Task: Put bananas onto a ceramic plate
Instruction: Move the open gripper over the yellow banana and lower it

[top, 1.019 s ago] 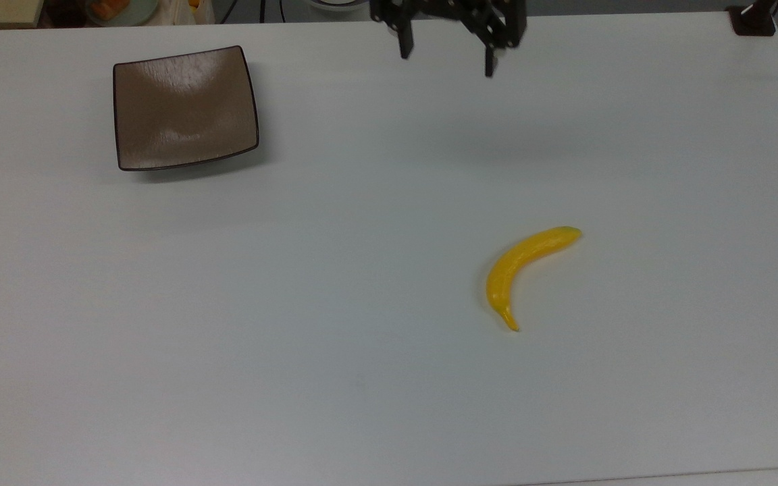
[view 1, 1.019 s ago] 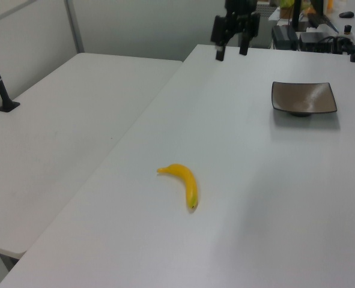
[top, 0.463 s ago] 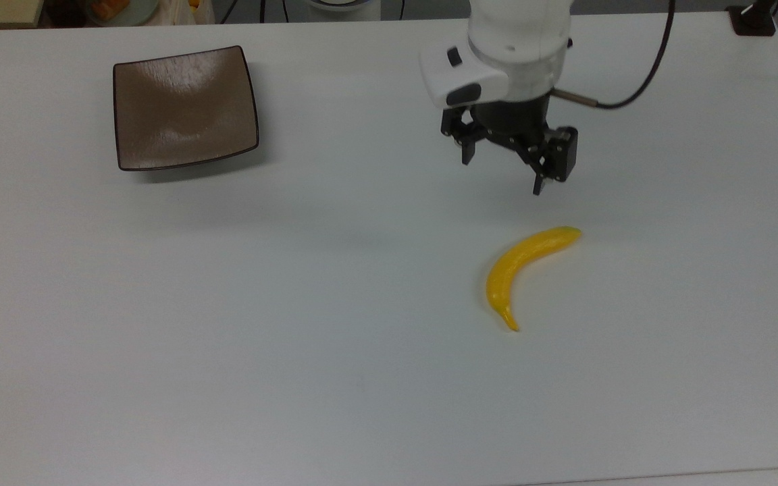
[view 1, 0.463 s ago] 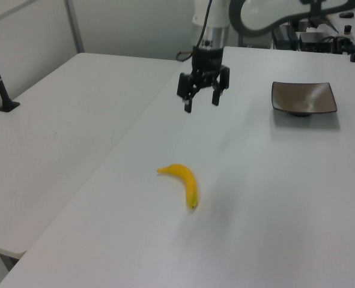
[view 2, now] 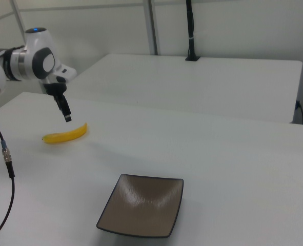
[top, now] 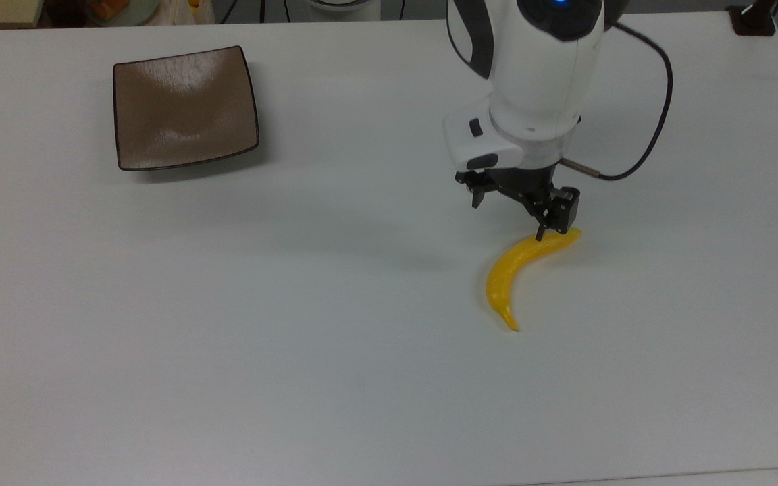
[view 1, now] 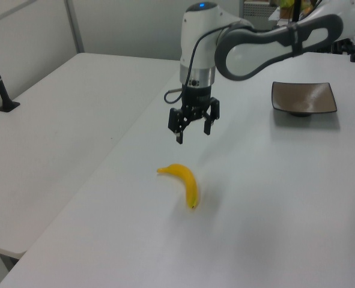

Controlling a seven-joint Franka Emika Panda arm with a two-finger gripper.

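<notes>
We see a white worktop carrying everything, with the white arm reaching over it. The square brown plate sits bare near the top view's upper left corner, well apart from the rest. The yellow banana lies flat on the worktop toward the top view's right, its thin stem pointing to the lower edge. The pincer hangs above the worktop near the banana's blunt end (in the left view there is clear space between them), its two black fingers spread wide and holding nothing. In the top view one fingertip overlaps the banana's blunt end.
</notes>
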